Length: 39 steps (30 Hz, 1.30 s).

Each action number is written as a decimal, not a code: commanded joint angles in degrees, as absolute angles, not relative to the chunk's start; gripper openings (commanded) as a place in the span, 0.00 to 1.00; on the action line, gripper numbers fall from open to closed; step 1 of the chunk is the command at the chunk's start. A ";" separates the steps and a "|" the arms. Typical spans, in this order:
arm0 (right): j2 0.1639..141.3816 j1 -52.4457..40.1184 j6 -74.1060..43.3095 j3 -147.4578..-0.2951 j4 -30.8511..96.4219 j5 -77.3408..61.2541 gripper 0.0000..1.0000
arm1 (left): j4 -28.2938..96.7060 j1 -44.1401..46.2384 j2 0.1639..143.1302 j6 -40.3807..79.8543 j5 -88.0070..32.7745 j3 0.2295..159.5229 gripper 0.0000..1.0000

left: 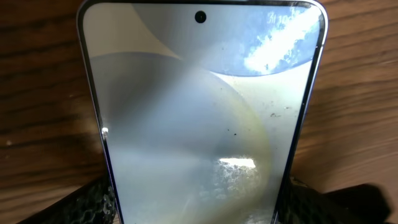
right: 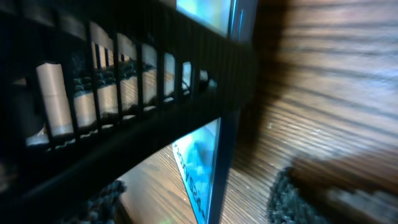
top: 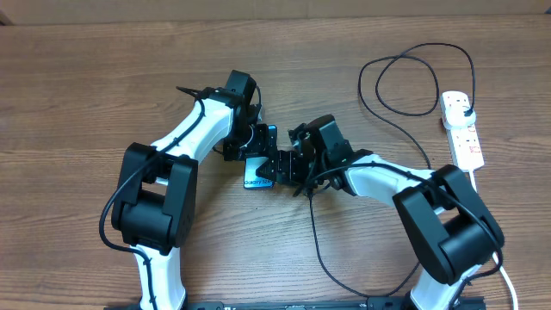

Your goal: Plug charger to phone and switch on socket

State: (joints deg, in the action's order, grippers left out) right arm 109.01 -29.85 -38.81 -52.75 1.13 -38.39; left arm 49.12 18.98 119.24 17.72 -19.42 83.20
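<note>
— Now, which step?
— Likely docking: left gripper (left: 199, 203) clasps phone (top: 256, 178) by its sides; right gripper (right: 202, 196) straddles its edge, jaws apart. Next: align charger (top: 314, 234) tip with port; socket (top: 462, 129) lies well apart.

We find the overhead view bright, even and sharp, with only soft, short shadows on the brown wooden bench (top: 86, 86). In the left wrist view the slim glass-fronted smartphone (left: 199, 124) carries a white glare patch at its upper right and a smaller one lower down, and the wood on both sides is dim. The right wrist view is dark, smeared and out of focus. Its bright spots include the teal screen and a strip of pale wood.
</note>
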 commanded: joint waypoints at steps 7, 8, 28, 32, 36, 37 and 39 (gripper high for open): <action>112.12 -30.00 -46.48 -53.58 -6.96 -33.01 0.46 | 49.76 19.90 122.34 15.33 -30.00 81.67 0.81; 112.12 -30.00 -46.48 -53.58 -7.57 -33.01 0.46 | 49.78 19.90 122.34 15.35 -30.28 81.67 0.81; 112.12 -29.89 -46.48 -53.60 -14.11 -30.06 0.42 | 50.78 19.90 122.34 15.16 -31.11 81.67 0.83; 112.12 -29.89 -46.44 -53.60 -16.36 -30.06 0.41 | 51.05 19.92 122.34 15.14 -31.11 81.67 0.84; 112.12 -29.89 -46.04 -53.60 -16.75 -30.11 0.31 | 51.03 19.90 122.34 15.14 -31.09 81.67 0.84; 112.12 -29.89 -46.04 -53.60 -16.58 -30.26 0.29 | 51.03 19.90 122.34 15.14 -31.09 81.67 0.85; 112.12 -29.89 -46.04 -53.60 -16.56 -30.96 0.27 | 51.03 19.90 122.34 15.14 -31.07 81.67 0.86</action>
